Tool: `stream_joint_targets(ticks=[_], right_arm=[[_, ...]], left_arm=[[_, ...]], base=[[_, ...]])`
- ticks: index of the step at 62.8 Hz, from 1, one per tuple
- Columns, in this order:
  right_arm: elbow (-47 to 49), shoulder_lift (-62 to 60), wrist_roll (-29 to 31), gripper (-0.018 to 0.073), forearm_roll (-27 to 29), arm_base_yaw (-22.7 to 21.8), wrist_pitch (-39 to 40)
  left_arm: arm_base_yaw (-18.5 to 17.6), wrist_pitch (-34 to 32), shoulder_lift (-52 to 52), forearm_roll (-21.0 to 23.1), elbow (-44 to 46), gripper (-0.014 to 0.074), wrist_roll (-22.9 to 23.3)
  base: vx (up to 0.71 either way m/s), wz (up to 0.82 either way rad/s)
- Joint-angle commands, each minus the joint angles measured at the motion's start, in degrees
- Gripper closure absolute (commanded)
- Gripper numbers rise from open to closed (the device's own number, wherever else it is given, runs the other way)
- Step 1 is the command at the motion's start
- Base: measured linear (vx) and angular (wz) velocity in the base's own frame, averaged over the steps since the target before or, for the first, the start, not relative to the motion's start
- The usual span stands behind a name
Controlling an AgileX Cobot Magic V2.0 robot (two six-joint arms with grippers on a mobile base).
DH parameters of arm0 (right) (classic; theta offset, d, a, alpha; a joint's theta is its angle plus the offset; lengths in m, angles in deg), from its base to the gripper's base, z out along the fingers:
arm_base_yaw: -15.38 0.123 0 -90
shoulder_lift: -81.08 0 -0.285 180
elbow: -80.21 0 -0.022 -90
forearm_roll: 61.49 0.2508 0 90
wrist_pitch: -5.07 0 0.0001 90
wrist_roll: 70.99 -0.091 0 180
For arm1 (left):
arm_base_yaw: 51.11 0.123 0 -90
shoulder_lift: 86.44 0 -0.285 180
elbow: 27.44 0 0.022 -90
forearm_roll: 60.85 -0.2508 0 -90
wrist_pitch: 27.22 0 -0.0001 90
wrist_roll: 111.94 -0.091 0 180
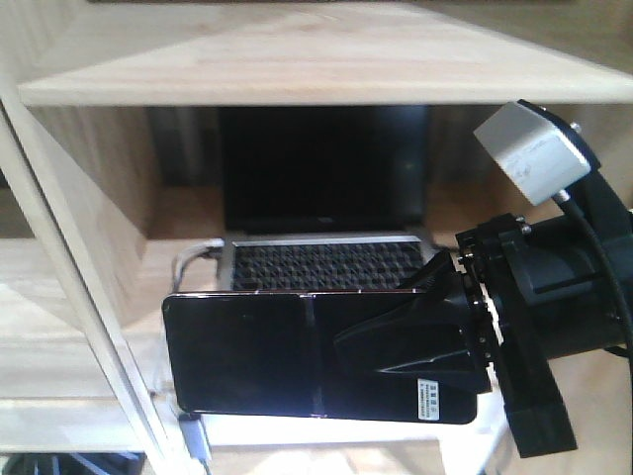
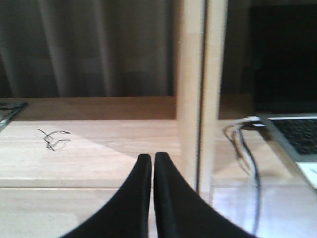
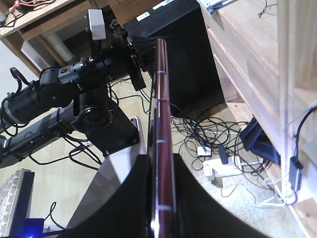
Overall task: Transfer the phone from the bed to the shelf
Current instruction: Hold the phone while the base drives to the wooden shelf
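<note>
Delivery step, I judge: the right gripper [image 1: 358, 348] is clamping the phone [image 1: 287, 351] at its sticker end, holding it aloft just in front of the shelf [image 1: 297, 79]; the left gripper [image 2: 152, 166] is sitting pinched shut, empty; next is calling for lowering the phone onto bare shelf board, off the laptop [image 1: 326, 262].

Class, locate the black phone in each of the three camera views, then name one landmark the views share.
Front view: phone lower centre, broad face towards camera, clamped by the right gripper.
Left wrist view: not in it.
Right wrist view: phone edge-on, running up the centre.
Shared landmark: the light wooden shelf, in all three.
</note>
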Motion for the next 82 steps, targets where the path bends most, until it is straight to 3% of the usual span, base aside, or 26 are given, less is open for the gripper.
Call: stream_joint_targets(ticks=[1,82], right_arm=[[1.5,-1.1,0.4,0.0561,5.2,0.0,-3.4],[1.5,-1.1,0.4,0.0561,5.2,0.0,-3.4]], left_arm=[[-0.1,-4.2,-0.4,0.5,-0.4,0.0595,0.0],[-0.1,-4.2,-0.4,0.5,-0.4,0.0595,0.0]], base=[[0.20,0.21],[0.08,0.00]])
